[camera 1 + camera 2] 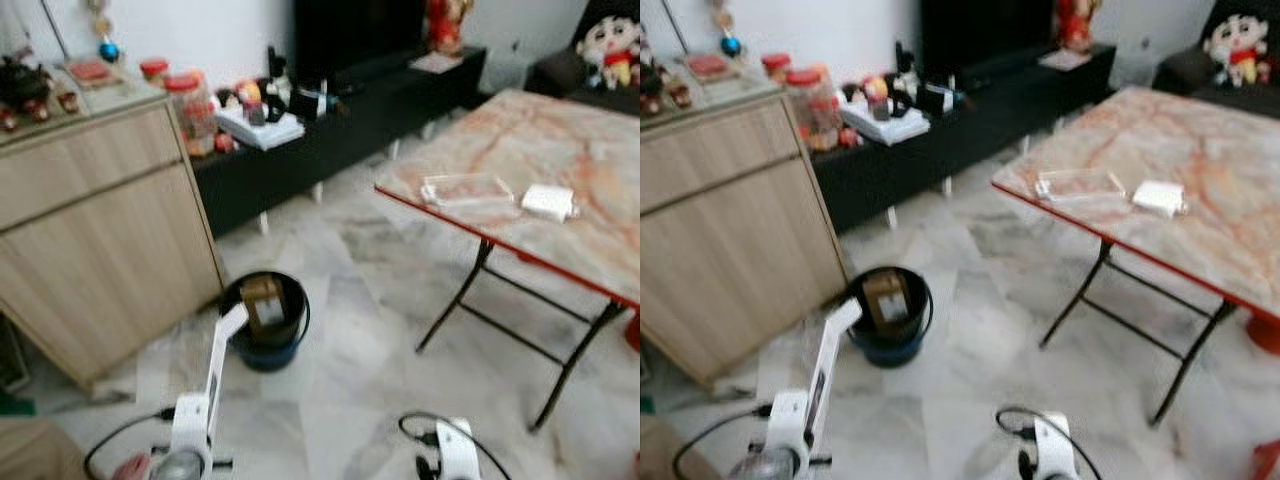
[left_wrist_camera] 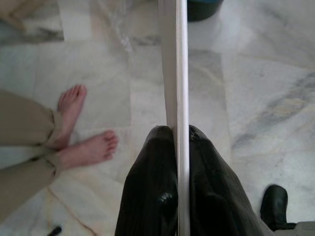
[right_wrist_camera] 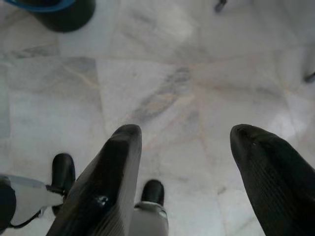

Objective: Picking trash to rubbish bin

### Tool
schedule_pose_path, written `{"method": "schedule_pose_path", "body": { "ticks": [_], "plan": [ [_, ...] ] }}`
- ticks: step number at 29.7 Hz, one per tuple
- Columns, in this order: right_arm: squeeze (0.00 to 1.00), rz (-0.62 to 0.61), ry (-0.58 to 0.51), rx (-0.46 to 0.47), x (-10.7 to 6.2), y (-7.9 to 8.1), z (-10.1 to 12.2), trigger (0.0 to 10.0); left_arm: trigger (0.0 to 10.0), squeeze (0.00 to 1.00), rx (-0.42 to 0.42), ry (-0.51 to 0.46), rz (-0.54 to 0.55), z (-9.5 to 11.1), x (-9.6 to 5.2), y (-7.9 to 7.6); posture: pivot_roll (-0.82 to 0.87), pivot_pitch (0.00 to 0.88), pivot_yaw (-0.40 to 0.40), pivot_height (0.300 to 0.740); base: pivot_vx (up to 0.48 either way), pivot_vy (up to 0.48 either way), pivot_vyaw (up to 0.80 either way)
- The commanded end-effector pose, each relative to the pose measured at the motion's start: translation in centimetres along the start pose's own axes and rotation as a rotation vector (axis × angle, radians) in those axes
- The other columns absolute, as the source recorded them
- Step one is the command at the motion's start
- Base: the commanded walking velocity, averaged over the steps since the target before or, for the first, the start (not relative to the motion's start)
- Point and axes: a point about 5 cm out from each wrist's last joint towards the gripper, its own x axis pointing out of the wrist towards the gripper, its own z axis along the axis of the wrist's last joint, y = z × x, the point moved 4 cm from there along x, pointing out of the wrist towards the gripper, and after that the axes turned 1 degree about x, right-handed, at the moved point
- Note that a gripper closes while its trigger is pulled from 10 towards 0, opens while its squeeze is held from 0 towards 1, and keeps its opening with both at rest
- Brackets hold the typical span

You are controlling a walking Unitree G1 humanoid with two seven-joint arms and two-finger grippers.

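A black rubbish bin (image 1: 265,322) with a blue base stands on the marble floor beside the wooden cabinet, with a brown cardboard piece (image 1: 262,299) inside it. My left gripper (image 2: 178,133) is shut on a thin flat white piece of trash (image 2: 176,73), held edge-on. In the left eye view that white piece (image 1: 222,350) slants up toward the near rim of the bin. My right gripper (image 3: 187,132) hangs open over bare floor with nothing between its fingers. A clear plastic container (image 1: 465,188) and a white item (image 1: 548,201) lie on the table.
A marble-topped folding table (image 1: 560,130) with a red edge and thin black legs stands to the right. The wooden cabinet (image 1: 100,230) is on the left, and a black low console (image 1: 340,110) runs along the back wall. A person's bare feet (image 2: 86,147) stand close to my left arm.
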Motion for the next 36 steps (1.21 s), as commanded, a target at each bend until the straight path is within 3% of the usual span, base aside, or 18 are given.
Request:
{"method": "schedule_pose_path", "body": {
  "ticks": [1,25,29,36],
  "plan": [
    [0.0,0.004,-0.015,0.008,0.12,0.33,0.61,10.0,10.0,0.0,0.006,0.0,0.012,0.06,0.01,0.32,0.01,0.016,-0.023,0.74,0.277,0.0,-0.47],
    [0.0,0.019,-0.031,-0.031,0.15,0.57,0.95,10.0,10.0,0.0,0.005,-0.001,0.012,0.12,0.02,0.33,0.01,0.017,-0.023,0.74,0.28,0.0,-0.08],
    [0.0,0.018,-0.033,-0.024,0.14,0.65,0.94,10.0,10.0,0.0,0.005,-0.002,0.012,0.14,0.02,0.31,0.01,0.017,-0.023,0.74,0.28,0.0,0.8],
    [0.0,0.015,-0.032,-0.023,0.15,0.59,0.96,10.0,10.0,0.0,0.006,-0.002,0.012,0.13,0.02,0.35,0.01,0.017,-0.023,0.74,0.282,0.0,0.0]
  ]
}}
